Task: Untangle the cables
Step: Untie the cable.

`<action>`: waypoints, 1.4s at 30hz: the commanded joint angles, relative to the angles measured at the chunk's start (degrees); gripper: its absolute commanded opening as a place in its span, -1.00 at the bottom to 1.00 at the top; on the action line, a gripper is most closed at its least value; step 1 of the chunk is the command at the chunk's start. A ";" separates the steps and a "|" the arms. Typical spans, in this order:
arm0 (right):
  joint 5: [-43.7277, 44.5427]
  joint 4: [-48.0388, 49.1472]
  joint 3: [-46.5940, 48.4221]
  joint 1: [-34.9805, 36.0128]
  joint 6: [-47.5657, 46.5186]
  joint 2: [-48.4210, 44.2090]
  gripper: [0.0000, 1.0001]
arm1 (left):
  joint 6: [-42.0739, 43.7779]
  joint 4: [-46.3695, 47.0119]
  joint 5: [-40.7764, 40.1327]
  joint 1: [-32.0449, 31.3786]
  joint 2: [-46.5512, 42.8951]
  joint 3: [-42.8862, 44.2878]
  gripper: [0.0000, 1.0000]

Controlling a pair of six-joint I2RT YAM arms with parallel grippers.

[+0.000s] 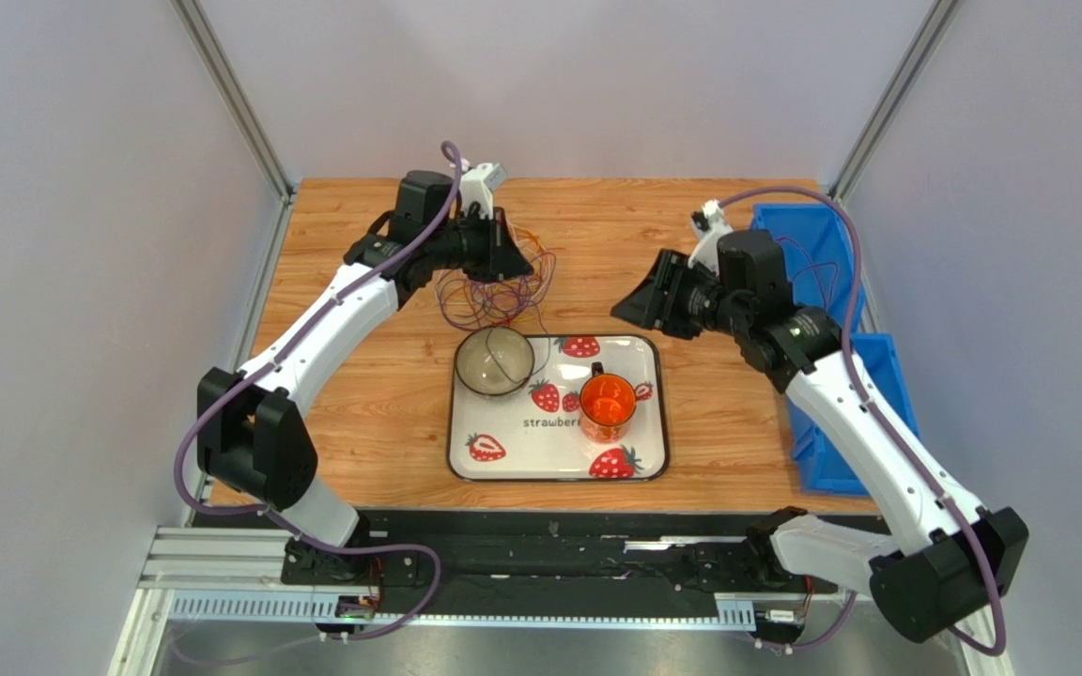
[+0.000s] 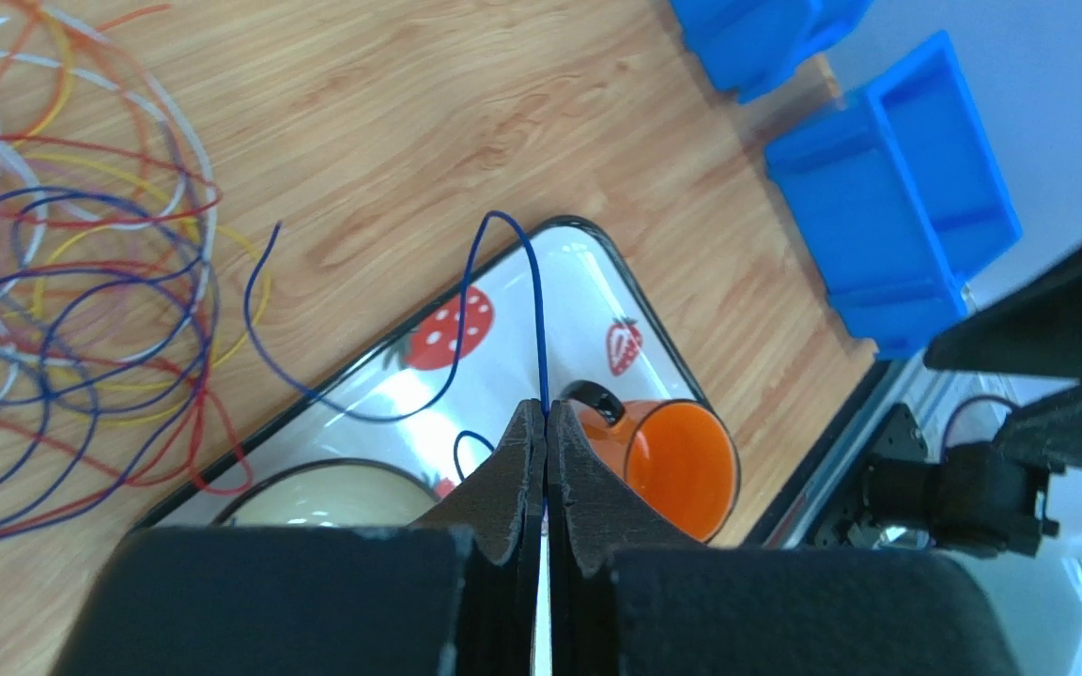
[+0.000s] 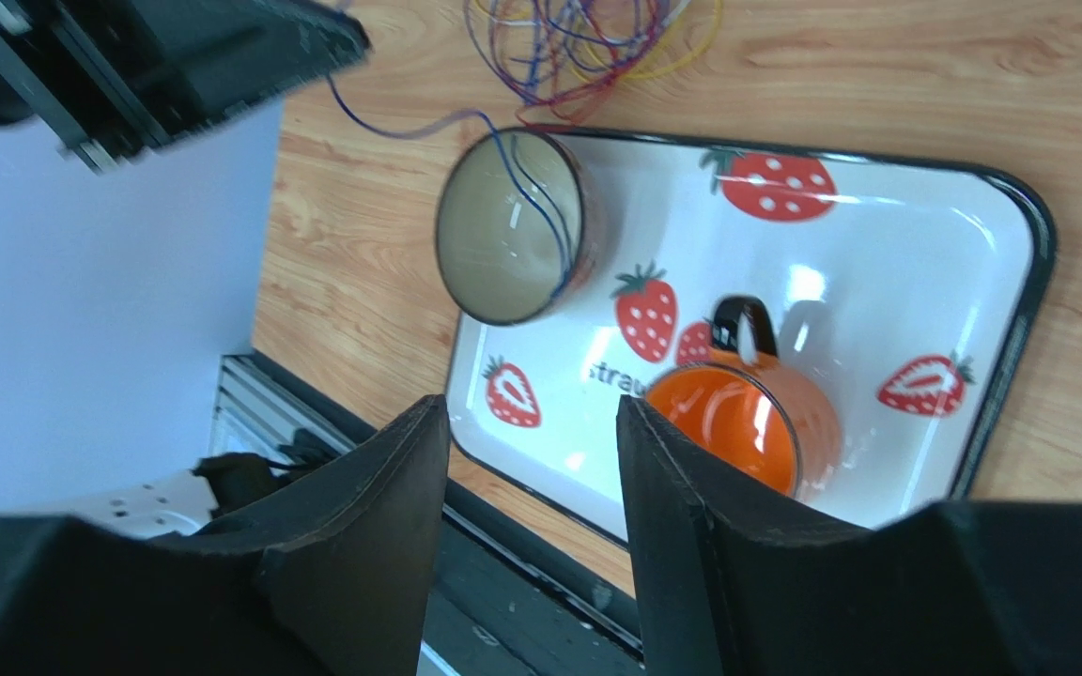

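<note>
Top view: we see left pincer [image 1: 512,265] over cables [image 1: 493,296]. Tangle lies on wood worktop [image 1: 363,409], just behind strawberry tray [image 1: 547,454]. Right pincer [image 1: 634,306] well apart from tangle. Grey walls around.

Left wrist: we find pincer clenched on blue cable [image 2: 540,310], strand arching over tray rim. Heap to its left: purple, red, yellow, white loops.

Right wrist: jaws parted, grasping nothing. One strand runs into bowl [image 3: 505,226].

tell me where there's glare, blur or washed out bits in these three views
Top external: even light, but the tangle of thin coloured cables barely resolves. Left wrist: the black fingers loom soft-edged, and the tangle washes out at top left. Right wrist: glare on the glossy white strawberry-print tray; dark fingers blurred.
</note>
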 commanded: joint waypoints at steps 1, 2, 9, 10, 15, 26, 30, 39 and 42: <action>-4.71 4.99 8.66 0.27 4.35 4.99 0.01 | 2.40 3.81 7.93 -2.87 -3.77 0.02 -1.00; -6.20 4.65 10.07 0.19 3.30 5.70 0.01 | 3.36 3.20 8.73 -3.23 -4.03 0.72 -1.00; -15.34 -2.82 21.76 0.10 -23.40 6.24 0.09 | 4.77 -7.86 18.56 -3.67 -3.78 9.41 -1.00; -17.44 -3.61 22.55 0.10 -27.43 5.63 0.12 | 3.91 -8.32 21.54 -3.67 -3.77 10.99 -1.00; -20.09 -6.68 25.37 -0.16 -33.35 3.42 0.15 | 1.26 -10.95 26.39 -3.67 -4.47 14.43 -1.00; -26.33 -10.38 32.58 -0.52 -36.70 5.79 0.12 | -1.02 -12.54 30.44 -3.93 -8.34 13.56 -1.00; -28.80 -12.49 33.99 -0.52 -37.49 7.73 0.07 | -1.29 -12.45 31.58 -5.07 -9.66 12.15 -1.00; -31.96 -10.91 32.15 -0.08 -34.77 8.61 0.03 | -2.17 -10.88 31.85 -8.24 -12.03 8.38 -1.00; -32.40 -10.56 30.92 0.45 -34.68 8.43 0.00 | -2.52 -9.82 31.76 -9.12 -12.56 7.23 -1.00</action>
